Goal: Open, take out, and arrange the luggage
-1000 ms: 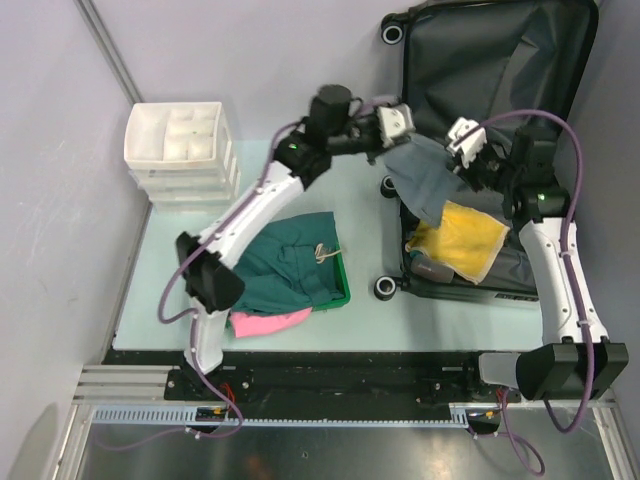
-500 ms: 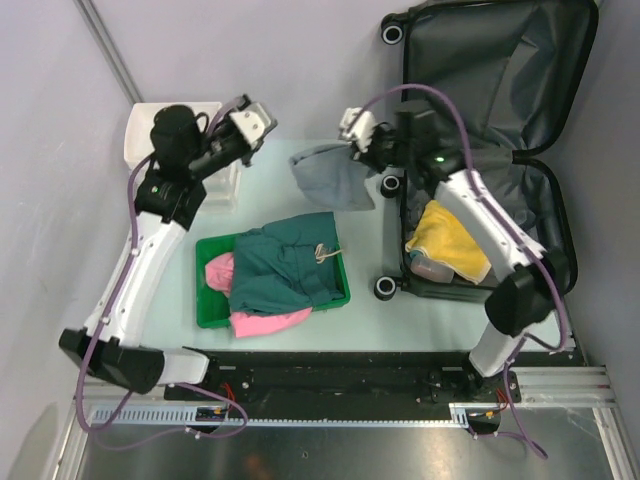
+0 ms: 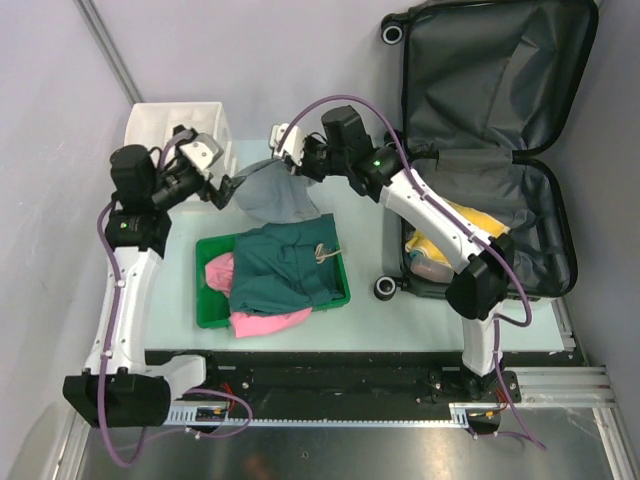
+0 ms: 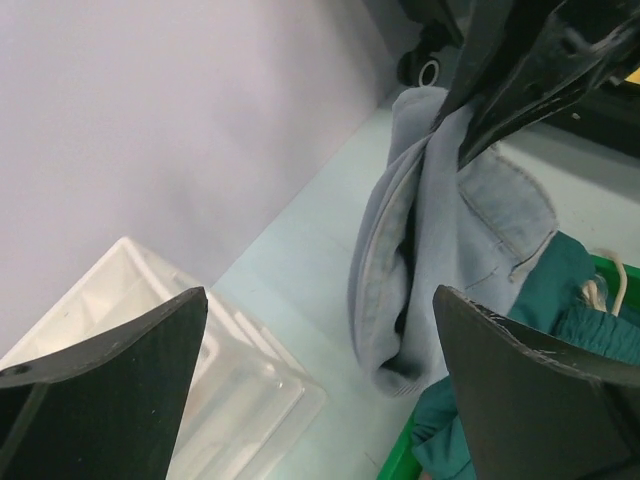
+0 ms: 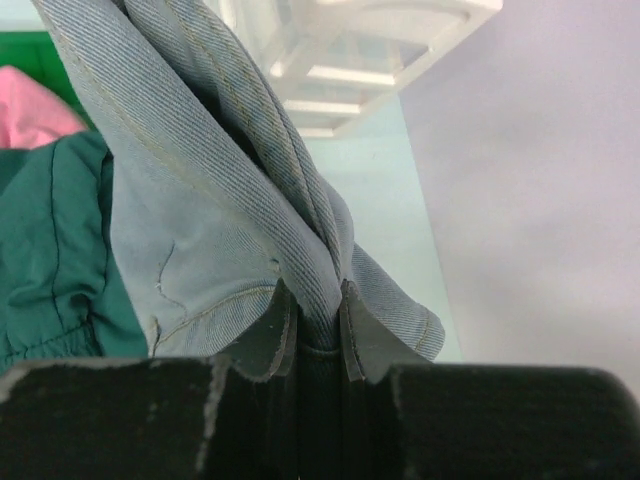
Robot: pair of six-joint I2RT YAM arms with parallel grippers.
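The luggage (image 3: 490, 90) lies wide open to the right of the green tray (image 3: 202, 290), reaching well beyond it. Over the tray's far edge the right gripper (image 3: 290, 158) is clamped on a limp blue denim garment (image 3: 275, 197). Off the tray's far left corner the left gripper (image 3: 215, 180) hovers, fingers spread wide, empty.

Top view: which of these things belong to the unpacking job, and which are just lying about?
In the job: luggage, open; denim garment, pinched in right claw; yellow cloth inside the luggage; green tray holding teal garment and pink cloth; left claw, open.
Lying about: white drawer box.
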